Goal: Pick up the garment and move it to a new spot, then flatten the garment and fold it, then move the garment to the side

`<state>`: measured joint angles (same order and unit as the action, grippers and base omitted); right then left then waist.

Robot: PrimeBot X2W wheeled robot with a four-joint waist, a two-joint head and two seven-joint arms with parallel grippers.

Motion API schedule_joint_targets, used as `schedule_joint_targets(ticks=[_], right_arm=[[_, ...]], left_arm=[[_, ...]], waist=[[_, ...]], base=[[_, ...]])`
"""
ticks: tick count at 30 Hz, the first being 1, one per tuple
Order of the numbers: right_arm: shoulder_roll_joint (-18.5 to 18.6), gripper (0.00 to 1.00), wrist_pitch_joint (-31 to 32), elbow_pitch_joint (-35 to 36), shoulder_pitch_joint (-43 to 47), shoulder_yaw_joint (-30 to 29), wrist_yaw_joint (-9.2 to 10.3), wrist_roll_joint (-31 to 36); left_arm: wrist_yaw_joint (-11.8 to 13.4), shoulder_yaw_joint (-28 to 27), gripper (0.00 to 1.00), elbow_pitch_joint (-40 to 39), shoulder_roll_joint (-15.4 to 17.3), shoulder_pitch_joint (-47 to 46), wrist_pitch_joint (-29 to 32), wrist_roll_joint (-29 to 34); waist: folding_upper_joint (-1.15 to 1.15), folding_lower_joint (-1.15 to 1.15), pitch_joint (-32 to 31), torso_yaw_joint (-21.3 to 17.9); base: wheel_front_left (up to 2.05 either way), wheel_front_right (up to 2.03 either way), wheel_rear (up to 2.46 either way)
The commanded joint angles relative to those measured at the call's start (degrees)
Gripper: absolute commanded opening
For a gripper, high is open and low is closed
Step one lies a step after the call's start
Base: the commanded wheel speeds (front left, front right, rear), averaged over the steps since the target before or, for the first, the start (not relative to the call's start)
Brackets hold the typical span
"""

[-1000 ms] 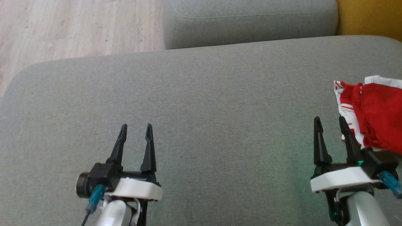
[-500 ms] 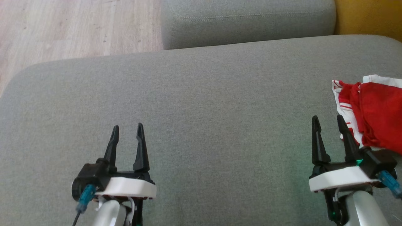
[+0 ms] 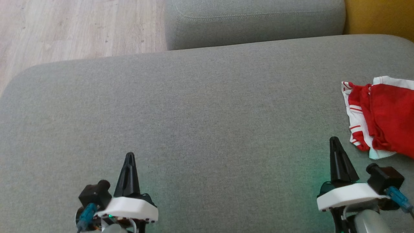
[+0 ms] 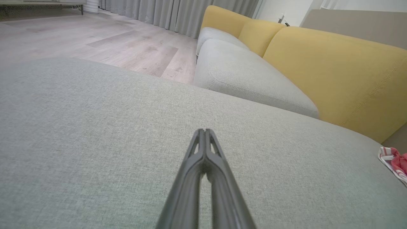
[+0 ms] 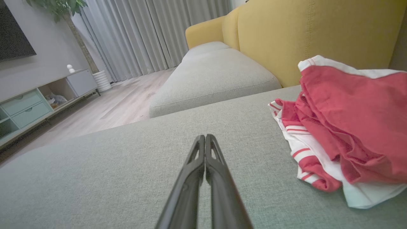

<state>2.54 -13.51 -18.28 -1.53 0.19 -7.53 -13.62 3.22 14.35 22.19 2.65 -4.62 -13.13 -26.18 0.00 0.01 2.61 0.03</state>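
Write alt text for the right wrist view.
A loosely folded red and white garment lies on a grey sofa cushion, beside but apart from the shut right gripper. Behind are yellow backrests, grey curtains and a wooden floor.

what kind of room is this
Probably a home living room: a grey sofa with yellow back cushions, a low cabinet with drawers near long grey curtains, and a wood-look floor.
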Motion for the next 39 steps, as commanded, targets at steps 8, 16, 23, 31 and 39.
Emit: schedule_joint_targets(ticks=[8,16,23,31,39], right_arm=[[0.3,0.00,1.5,2.1,-2.3,-0.4,0.01,-6.5],[0.4,0.00,2.7,2.2,-2.4,-0.8,0.01,-11.8],[0.5,0.00,3.6,2.4,-2.6,-1.0,0.01,-15.8],[0.5,0.00,4.9,2.5,-2.7,-1.4,0.01,-21.1],[0.6,0.00,6.2,2.7,-2.9,-1.7,0.02,-26.4]], left_arm=[[-1.0,-2.2,0.00,-2.3,0.1,-2.4,1.3,-5.2],[-1.7,-3.6,0.00,-2.7,0.1,-2.3,2.6,-9.7],[-2.2,-4.6,0.00,-3.0,0.1,-2.3,3.6,-13.0],[-2.9,-5.9,0.00,-3.5,0.1,-2.2,4.9,-17.4],[-3.6,-7.2,0.00,-3.9,0.2,-2.2,6.3,-21.8]], waist=[[0.00,0.00,-0.2,0.0],[0.00,0.00,-0.3,0.0],[0.00,0.00,-0.5,0.0],[0.00,0.00,-0.6,0.0],[0.00,0.00,-0.8,0.0]], base=[[0.00,0.00,0.00],[0.00,0.00,0.00],[0.00,0.00,0.00],[0.00,0.00,0.00],[0.00,0.00,0.00]])
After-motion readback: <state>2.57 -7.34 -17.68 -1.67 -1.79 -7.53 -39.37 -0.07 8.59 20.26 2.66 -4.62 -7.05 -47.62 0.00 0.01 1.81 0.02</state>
